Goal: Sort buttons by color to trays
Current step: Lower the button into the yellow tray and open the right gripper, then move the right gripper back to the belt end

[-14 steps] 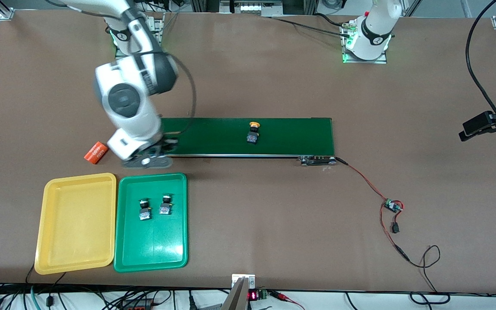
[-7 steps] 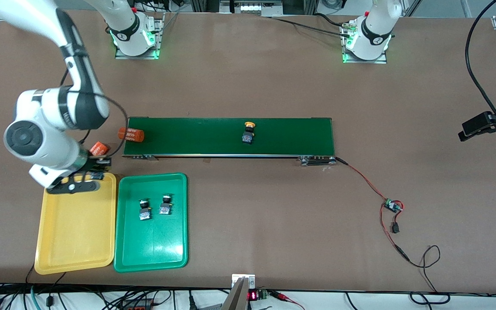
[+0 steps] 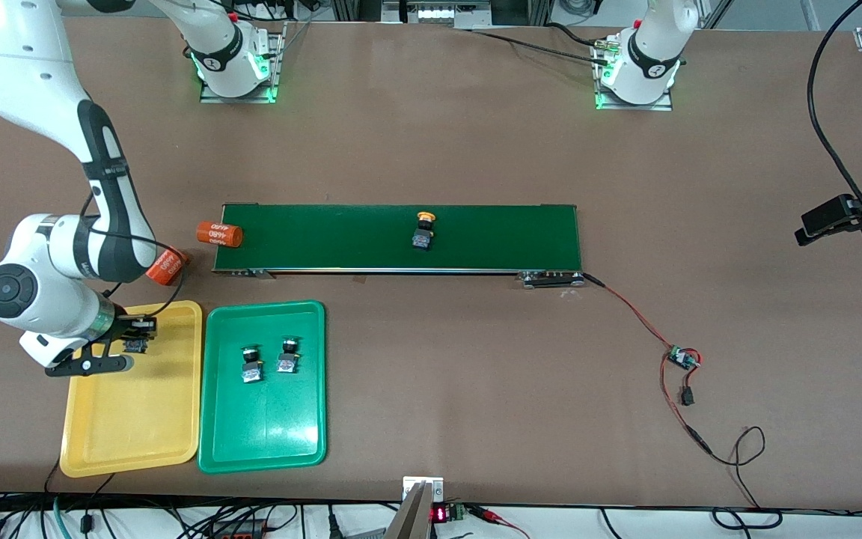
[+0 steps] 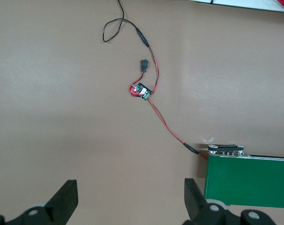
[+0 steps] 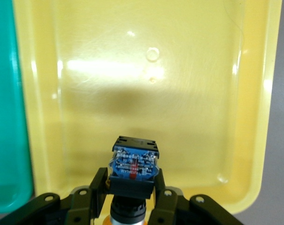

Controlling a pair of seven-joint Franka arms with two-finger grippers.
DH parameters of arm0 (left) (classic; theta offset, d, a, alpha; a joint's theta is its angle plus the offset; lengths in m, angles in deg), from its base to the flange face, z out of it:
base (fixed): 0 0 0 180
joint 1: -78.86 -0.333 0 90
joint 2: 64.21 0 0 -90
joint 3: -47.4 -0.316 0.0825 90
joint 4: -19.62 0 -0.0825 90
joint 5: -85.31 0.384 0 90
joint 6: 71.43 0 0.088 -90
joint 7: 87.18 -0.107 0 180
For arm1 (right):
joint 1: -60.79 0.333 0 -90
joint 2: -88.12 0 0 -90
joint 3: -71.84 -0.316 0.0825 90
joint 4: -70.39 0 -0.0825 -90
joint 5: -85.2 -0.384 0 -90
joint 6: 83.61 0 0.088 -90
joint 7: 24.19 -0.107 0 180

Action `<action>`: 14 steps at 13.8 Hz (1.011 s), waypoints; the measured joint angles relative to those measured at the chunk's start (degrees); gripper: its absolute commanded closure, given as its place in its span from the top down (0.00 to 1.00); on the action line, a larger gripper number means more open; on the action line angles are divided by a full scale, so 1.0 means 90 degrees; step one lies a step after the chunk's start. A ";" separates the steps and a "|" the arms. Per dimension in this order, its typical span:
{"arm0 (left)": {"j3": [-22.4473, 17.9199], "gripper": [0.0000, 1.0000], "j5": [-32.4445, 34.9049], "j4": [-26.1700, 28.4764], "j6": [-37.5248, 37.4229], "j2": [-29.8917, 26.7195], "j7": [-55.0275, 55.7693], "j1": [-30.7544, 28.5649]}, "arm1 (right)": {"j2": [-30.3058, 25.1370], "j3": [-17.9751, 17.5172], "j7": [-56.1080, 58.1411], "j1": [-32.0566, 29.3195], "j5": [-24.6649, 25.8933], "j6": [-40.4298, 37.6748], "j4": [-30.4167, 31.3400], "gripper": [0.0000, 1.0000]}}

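My right gripper [image 3: 136, 345] hangs low over the yellow tray [image 3: 132, 419], over the tray's end nearest the robots. It is shut on a button [image 5: 133, 164] with a black-and-blue body, of which a sliver of orange-yellow cap shows between the fingers [image 5: 98, 185]. The green tray [image 3: 266, 427] lies beside the yellow one and holds two dark-capped buttons [image 3: 251, 365] [image 3: 287, 356]. A yellow-capped button [image 3: 423, 229] sits midway along the dark-green conveyor belt [image 3: 491, 236]. My left gripper [image 4: 131, 197] is open and empty, high over bare table by the belt's end [image 4: 247, 180].
One orange cylinder [image 3: 219, 234] lies at the belt's end toward the right arm, half off it. Another [image 3: 165, 266] lies on the table beside the right arm's wrist. Red-and-black wires with a small circuit board [image 3: 682, 358] trail from the belt's motor end [image 3: 551, 279].
My right arm swung from the belt's end to over the yellow tray, carrying the button. The yellow-capped button and the orange cylinder on the belt drifted toward the right arm's end.
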 measured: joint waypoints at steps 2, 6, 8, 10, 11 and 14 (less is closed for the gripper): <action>0.0000 1.00 0.0000 0.0029 -0.0004 -0.0002 0.0000 0.0000 | 0.0168 -0.0020 0.0001 -0.0001 0.0000 0.0279 -0.0029 0.31; 0.0000 1.00 0.0000 0.0193 -0.0012 -0.0094 0.0001 -0.0001 | 0.0248 -0.0025 -0.0001 -0.0004 -0.0001 0.0399 -0.0070 0.75; -0.0002 1.00 0.0000 0.0243 -0.0012 -0.0125 0.0001 -0.0004 | 0.0248 -0.0025 -0.0002 -0.0004 -0.0001 0.0399 -0.0100 0.75; -0.0003 1.00 0.0000 0.0269 -0.0012 -0.0140 0.0001 -0.0015 | 0.0248 -0.0030 -0.0002 -0.0004 -0.0002 0.0390 -0.0107 0.75; -0.0003 1.00 0.0000 0.0288 -0.0013 -0.0148 0.0001 -0.0021 | 0.0244 -0.0046 -0.0004 -0.0004 -0.0002 0.0325 -0.0109 0.75; -0.0003 1.00 0.0000 0.0451 -0.0026 -0.0264 0.0000 -0.0024 | 0.0044 -0.0191 -0.0214 0.0021 -0.0022 -0.0554 -0.0113 0.77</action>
